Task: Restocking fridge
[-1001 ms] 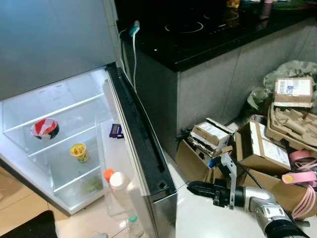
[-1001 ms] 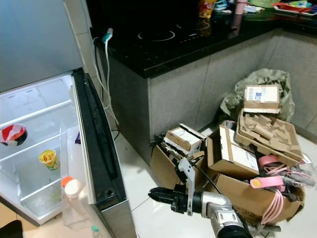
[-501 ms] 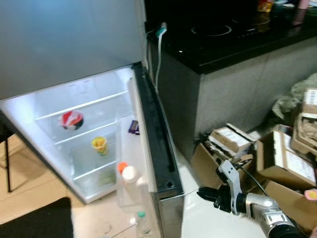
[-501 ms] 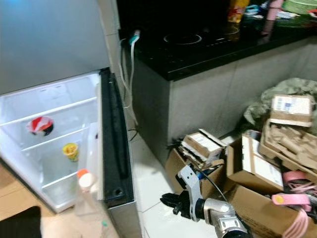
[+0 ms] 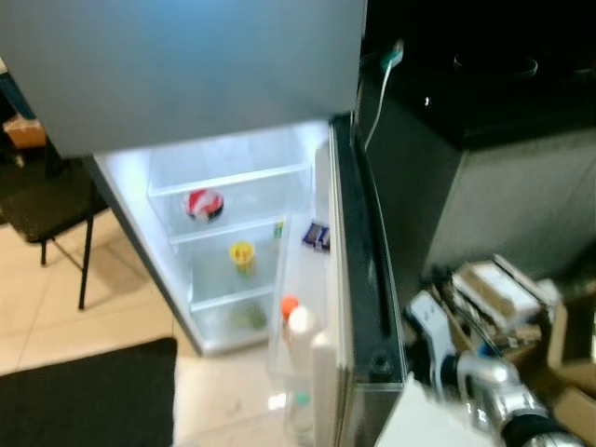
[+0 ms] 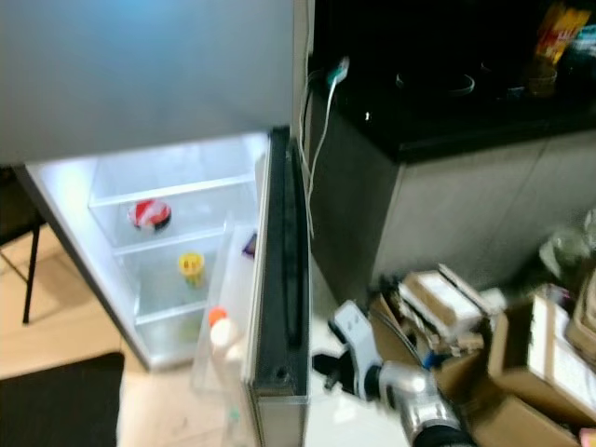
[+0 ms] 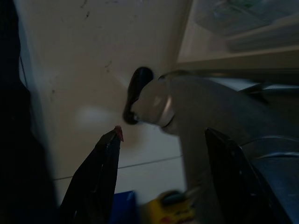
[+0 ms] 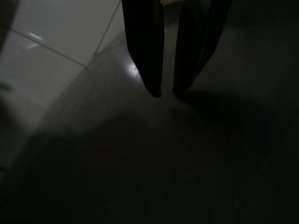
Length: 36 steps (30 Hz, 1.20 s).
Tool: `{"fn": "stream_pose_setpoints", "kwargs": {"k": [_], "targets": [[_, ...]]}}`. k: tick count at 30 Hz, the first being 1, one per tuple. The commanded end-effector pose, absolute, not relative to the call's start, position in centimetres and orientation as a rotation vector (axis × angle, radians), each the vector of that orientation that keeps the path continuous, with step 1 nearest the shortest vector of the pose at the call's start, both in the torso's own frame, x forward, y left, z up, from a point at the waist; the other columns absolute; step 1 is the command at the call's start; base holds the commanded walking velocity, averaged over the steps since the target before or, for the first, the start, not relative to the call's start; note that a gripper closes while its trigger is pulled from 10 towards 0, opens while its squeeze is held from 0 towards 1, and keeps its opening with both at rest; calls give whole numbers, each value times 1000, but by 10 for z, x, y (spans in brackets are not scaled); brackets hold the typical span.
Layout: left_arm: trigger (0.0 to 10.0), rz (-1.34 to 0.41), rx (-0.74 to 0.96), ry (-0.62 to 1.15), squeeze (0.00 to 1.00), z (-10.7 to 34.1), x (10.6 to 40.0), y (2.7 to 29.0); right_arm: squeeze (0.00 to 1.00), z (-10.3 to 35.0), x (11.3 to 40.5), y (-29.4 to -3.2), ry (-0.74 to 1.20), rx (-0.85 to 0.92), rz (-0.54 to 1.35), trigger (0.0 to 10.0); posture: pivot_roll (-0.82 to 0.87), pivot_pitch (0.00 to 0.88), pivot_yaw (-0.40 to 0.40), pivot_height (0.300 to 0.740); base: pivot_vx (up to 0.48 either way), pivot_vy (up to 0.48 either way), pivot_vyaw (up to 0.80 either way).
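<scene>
Right eye view, blurred: fridge (image 6: 177,242) stands open, lit inside. Red-and-white bowl (image 6: 149,214) on upper shelf, yellow cup (image 6: 191,267) on the shelf below. Door (image 6: 282,307) swung out edge-on, bottle with orange cap (image 6: 221,333) in its rack. Right gripper (image 6: 326,365) low, just beside the door's outer face, near cardboard boxes (image 6: 447,312); right wrist view shows its fingers (image 8: 142,46) nearly together, holding nothing. Left wrist view, dark: left gripper (image 7: 161,158) fingers apart over pale floor.
</scene>
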State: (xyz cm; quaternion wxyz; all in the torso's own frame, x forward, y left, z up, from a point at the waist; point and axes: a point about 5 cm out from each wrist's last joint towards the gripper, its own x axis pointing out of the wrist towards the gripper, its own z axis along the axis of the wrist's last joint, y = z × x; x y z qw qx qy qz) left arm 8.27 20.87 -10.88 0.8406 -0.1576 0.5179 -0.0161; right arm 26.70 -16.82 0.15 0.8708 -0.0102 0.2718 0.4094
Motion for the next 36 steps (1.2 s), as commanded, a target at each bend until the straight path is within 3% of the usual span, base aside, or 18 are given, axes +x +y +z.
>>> {"fn": "stream_pose_setpoints", "kwargs": {"k": [1,9,16,21,29,32,34,36], "targets": [[10000,-39,-326,1119,0,-110,78,209,0,5,272,-154,533,-24,893,10000,-80,0,-1,740,0,0,781],[10000,-36,-329,1121,0,-110,77,208,0,10,275,-145,501,-25,932,10000,-79,0,-6,740,0,0,787],[10000,-34,-330,1120,0,-111,76,207,0,27,281,-117,410,-28,1077,10000,-78,0,-8,740,0,0,788],[10000,-29,-327,1117,0,-111,76,208,0,43,298,-96,336,-89,1061,10000,-75,0,-11,740,0,0,788],[10000,-23,-324,1113,0,-110,77,208,0,88,350,-76,199,-313,755,10000,-60,0,-22,740,0,0,755],[10000,-18,-325,1109,0,-110,77,208,0,122,378,-83,108,-433,487,10000,-48,0,-29,740,0,0,0],[10000,-15,-326,1107,0,-110,77,208,0,131,384,-87,85,-464,430,10000,-41,0,-33,740,0,0,0],[10000,-9,-327,1104,0,-110,76,208,0,146,393,-105,49,-485,272,10000,-31,0,-40,740,0,0,0]]}}
